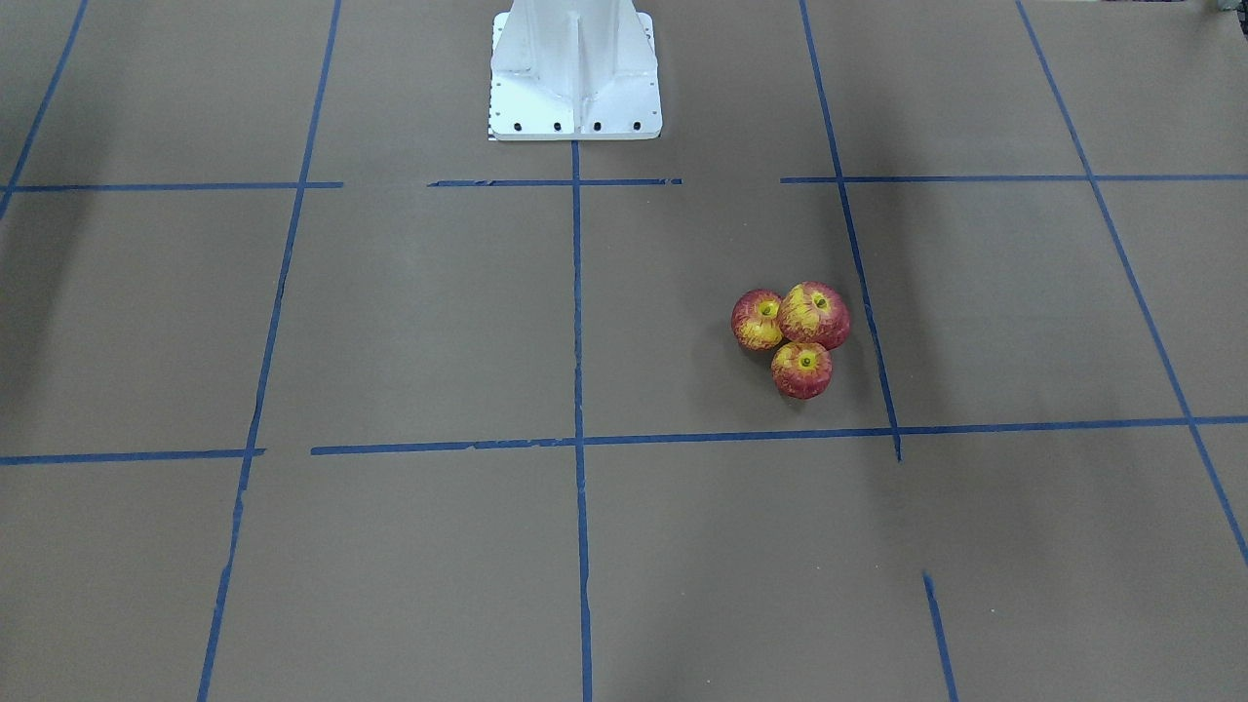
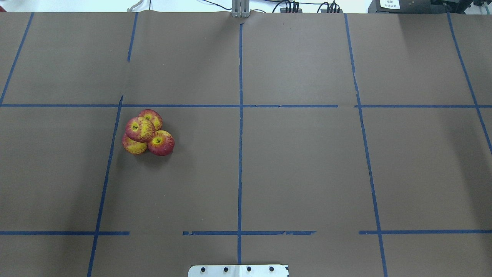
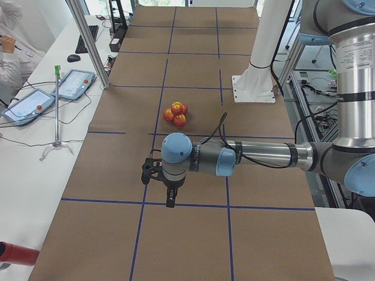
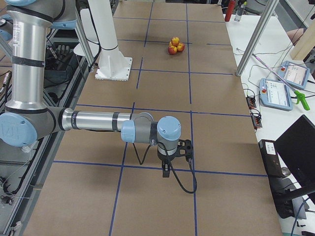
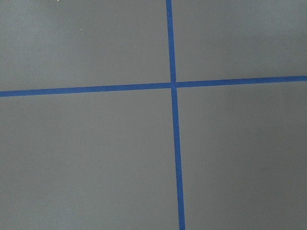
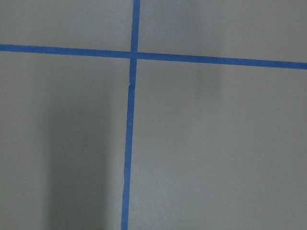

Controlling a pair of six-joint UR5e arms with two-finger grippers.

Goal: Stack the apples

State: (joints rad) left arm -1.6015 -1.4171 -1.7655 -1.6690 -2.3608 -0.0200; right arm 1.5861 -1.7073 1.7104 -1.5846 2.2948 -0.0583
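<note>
Black against the brown paper, the left hand [image 3: 150, 173] hangs over the desk [image 2: 307, 173] near its end on the robot's left. Only a side view shows it, so I cannot tell if its fingers are apart or closed. The same holds for the right hand [image 4: 186, 147], which hangs near the opposite end. Both wrist cameras see only paper and crossing blue tape lines [image 5: 172, 143].

From the left hand the apples [image 2: 148, 132] lie further in along the desk, toward its middle. They sit in the robot's left half, so the left arm is the nearer one, and the right hand is well apart from them. The apples are round, with no long axis, and their yellow stem dimples face mostly up. Three of them touch each other on the paper and the top apple [image 2: 140, 129] rests on them. I judge that the pile is already built. No box or bowl shows.
</note>
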